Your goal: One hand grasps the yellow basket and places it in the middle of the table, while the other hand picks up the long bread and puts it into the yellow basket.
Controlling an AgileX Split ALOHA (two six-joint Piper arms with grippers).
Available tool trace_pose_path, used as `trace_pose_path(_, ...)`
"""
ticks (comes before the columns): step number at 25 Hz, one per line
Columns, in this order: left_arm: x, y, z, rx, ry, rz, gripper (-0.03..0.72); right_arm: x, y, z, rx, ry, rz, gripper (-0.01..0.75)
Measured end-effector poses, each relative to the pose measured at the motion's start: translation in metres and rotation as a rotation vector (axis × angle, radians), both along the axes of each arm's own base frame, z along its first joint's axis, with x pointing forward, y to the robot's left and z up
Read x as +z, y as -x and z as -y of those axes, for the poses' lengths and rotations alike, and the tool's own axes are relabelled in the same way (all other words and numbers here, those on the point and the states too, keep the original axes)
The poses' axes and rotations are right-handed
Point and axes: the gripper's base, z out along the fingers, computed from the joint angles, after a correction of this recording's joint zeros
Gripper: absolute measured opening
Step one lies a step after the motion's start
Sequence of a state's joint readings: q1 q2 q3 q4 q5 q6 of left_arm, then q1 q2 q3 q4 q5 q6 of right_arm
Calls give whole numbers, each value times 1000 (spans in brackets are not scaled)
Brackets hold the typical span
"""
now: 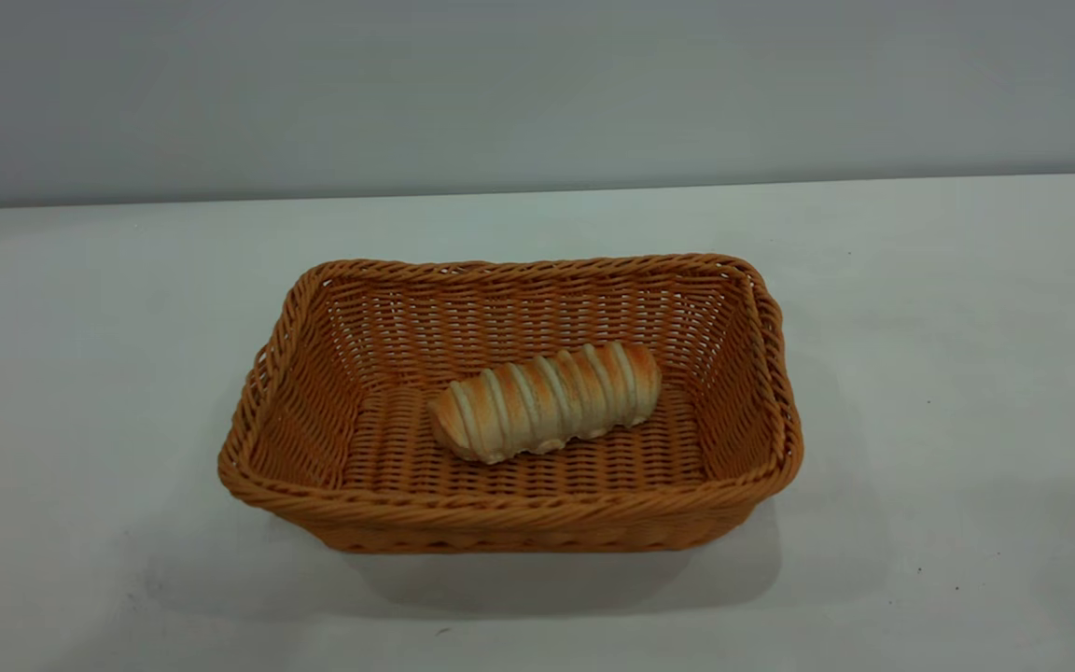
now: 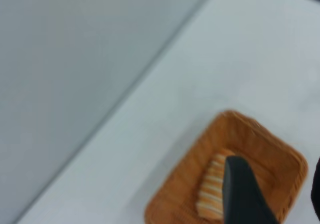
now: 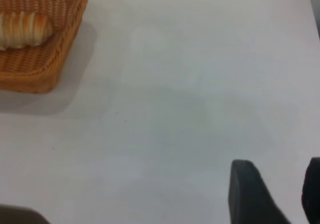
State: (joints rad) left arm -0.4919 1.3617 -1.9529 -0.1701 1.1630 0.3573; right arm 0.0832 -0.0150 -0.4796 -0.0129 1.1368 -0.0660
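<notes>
Since long bread [image 1: 547, 399] already lies inside yellow basket [image 1: 509, 518] mid-table [image 1: 80, 373], we judge task near done. Left gripper [image 2: 275, 194] above basket, right gripper [image 3: 272, 194] well apart; both spread, holding nothing. Our risk: low retreat snagging rim, shifting basket.

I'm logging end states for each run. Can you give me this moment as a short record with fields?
basket: yellow basket upright on the table, near its middle
bread: long bread lying on the basket floor, slightly diagonal
left gripper: above the basket, open, holding nothing
right gripper: over bare table, away from the basket, open, empty
task state: bread in basket
</notes>
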Motion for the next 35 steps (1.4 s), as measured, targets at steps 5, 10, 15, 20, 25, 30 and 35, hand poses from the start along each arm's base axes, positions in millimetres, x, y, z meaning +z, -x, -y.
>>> trace_pose_path(5,25,93,-56,92,106,132,399,0,0,0,-1,0,0,302)
trace_pose_path(10,-2,182,-114,219,192,216,399,0,0,0,-1,0,0,302)
trace_pose_path(15,-73,257,-164,351,347,275,399,0,0,0,-1,0,0,302)
trace_pose_path(20,-136,283,-182,424,411,266,399,0,0,0,-1,0,0,302)
trace_pose_path(25,-156,266,-172,424,361,176,399,0,0,0,-1,0,0,302)
trace_pose_path(30,-182,248,-157,459,242,105,399,0,0,0,-1,0,0,302)
trace_pose_path(35,-211,236,-144,510,166,29,399,0,0,0,-1,0,0,302)
